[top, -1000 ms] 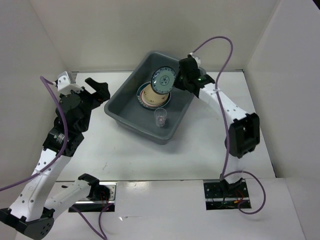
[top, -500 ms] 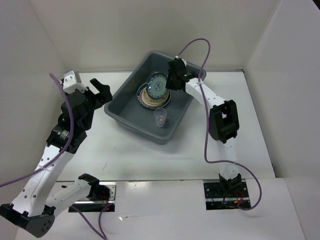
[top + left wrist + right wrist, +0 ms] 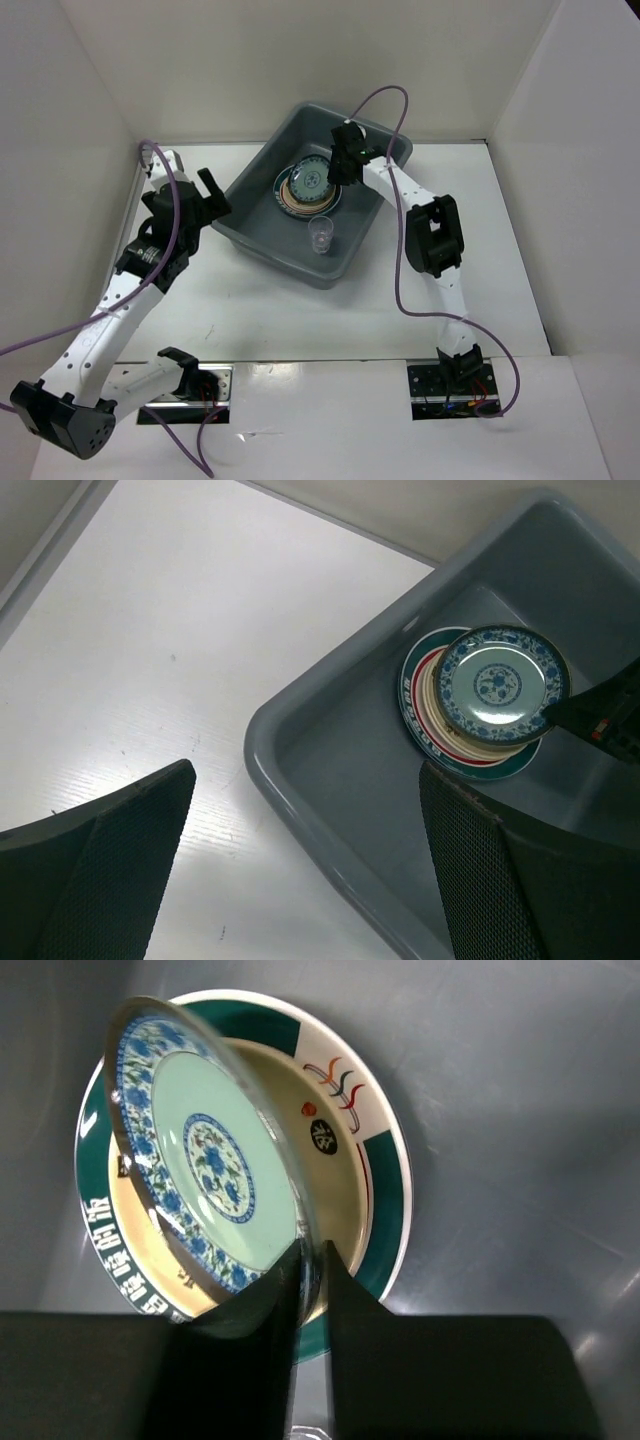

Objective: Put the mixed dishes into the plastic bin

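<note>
The grey plastic bin (image 3: 250, 210) stands at the back middle of the table. Inside it lies a stack of plates (image 3: 290, 200): a white plate with a green-red banded rim (image 3: 385, 1190) under a beige one. My right gripper (image 3: 338, 172) is inside the bin, shut on the rim of the teal patterned plate (image 3: 200, 1160), which is tilted just above the stack. A tiny clear cup (image 3: 321, 234) stands upright in the bin's near end. My left gripper (image 3: 205, 192) is open and empty over the table, left of the bin's corner (image 3: 270, 750).
White walls enclose the table on the left, back and right. The right arm's purple cable (image 3: 385, 100) loops above the bin's far corner.
My right gripper has lowered the teal plate from above the bin's far side down toward the stack. My left arm has swung closer to the bin's left corner.
</note>
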Motion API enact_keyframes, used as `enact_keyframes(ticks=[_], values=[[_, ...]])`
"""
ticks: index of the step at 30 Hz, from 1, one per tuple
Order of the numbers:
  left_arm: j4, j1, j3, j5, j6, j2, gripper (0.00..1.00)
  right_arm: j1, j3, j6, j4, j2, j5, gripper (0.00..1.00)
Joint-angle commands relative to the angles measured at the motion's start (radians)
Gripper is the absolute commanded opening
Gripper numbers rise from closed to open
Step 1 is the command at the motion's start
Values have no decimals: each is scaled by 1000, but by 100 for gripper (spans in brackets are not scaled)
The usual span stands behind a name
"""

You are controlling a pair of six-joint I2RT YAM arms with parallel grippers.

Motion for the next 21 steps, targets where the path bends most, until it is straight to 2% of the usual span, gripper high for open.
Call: enact_keyframes(ticks=[1,4,6,8,11,13,15,16,18,19,21], values=[[22,14,-13,-27,32,-6,99,-4,77,-21,-18,26,-11,25],[22,14,-13,-27,32,-6,99,-4,88,-21,-29,26,9,36],[22,14,-22,-27,32,-6,99,-4,88,-32,-38,14,9,48],[31,14,-22,-27,32,-6,99,-4,88,-41,-50,-23,27,49],[31,14,-22,-27,50,5,99,-4,88,-59,-72,-107,59,64],[40,14,-22,-27,60,14,99,-4,73,-73,-81,-166,78,70],[40,14,-22,-27,69,14,99,-4,45,-87,-104,-277,110,76],[49,14,-22,-17,84,14,99,-4,-8,-99,-104,-322,121,85],[50,14,-11,-8,93,14,99,-4,-89,-110,-83,-475,160,92],[50,14,-11,-8,106,1,99,-13,-192,-110,-69,-530,173,100],[39,14,0,-28,115,-12,99,-37,-290,-98,-47,-686,196,100]])
